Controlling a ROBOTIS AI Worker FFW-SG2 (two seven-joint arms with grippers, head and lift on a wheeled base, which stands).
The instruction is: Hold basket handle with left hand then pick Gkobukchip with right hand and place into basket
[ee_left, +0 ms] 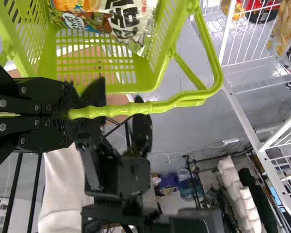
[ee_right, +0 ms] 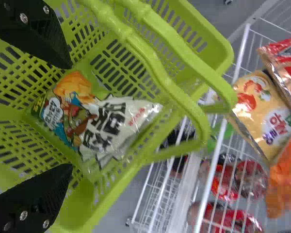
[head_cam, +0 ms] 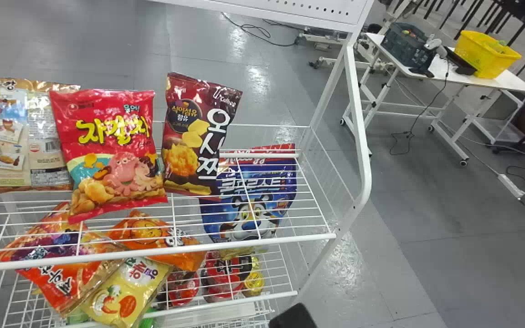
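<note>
Basket (ee_right: 80, 206) holds Gkobukchip (ee_right: 89, 116), bold dark lettering (ee_right: 109, 127) showing.

Yellow Korean letters spell "자갈치" across a red bag (head_cam: 116, 168), beside a maroon bag (head_cam: 189, 136) reading "오사쯔" in large white characters, with "Calbee" near its top corner and "식이섬유 함유" in a dark circle. A blue bag (head_cam: 239, 205) carries white Korean lettering, partly covered. Below, an orange bag (head_cam: 53, 273) shows "새우깡", while lettering on a yellow bag (head_cam: 126, 291) lies too angled to read surely. Bold black Korean characters mark a white bag (ee_right: 111, 124) inside the basket (ee_right: 218, 46). A tan bag (head_cam: 16, 136) bears a barcode and small, unreadable print.
</note>
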